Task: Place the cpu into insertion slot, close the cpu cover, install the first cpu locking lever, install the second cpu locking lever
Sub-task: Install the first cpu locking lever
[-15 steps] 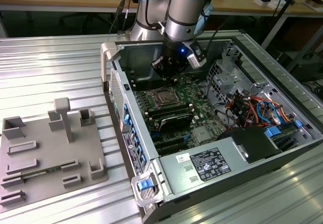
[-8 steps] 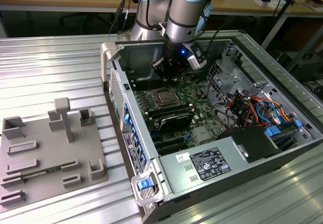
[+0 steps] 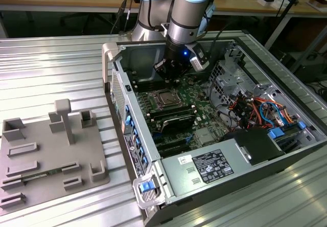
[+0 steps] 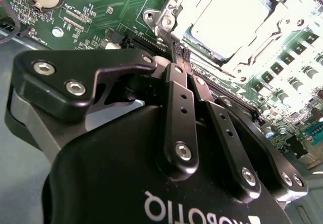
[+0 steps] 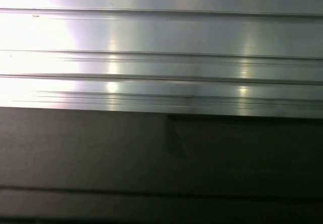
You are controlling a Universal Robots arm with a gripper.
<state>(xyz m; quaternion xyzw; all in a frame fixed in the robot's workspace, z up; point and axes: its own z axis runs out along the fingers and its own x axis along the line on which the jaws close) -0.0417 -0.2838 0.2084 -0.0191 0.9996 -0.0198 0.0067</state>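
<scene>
The insertion slot (image 3: 166,99) sits on the green board inside the open computer case. In the second wrist view the cpu (image 4: 232,14) lies flat in the slot, its silvery top showing through the window of the cpu cover (image 4: 182,3), which lies down over it. My gripper (image 4: 177,57) is shut, its two black fingers (image 4: 180,110) pressed together with nothing visible between them. Its tips are at the corner of the socket's metal rim. In the exterior view the gripper (image 3: 171,76) hangs just behind the slot. I cannot tell how the locking levers stand.
Long black memory slots (image 3: 173,117) lie in front of the socket. A power supply (image 3: 209,165) and coloured cables (image 3: 255,109) fill the exterior view's right side of the case. A grey fixture plate (image 3: 51,155) rests on the ribbed metal table (image 5: 161,57) at the exterior view's left.
</scene>
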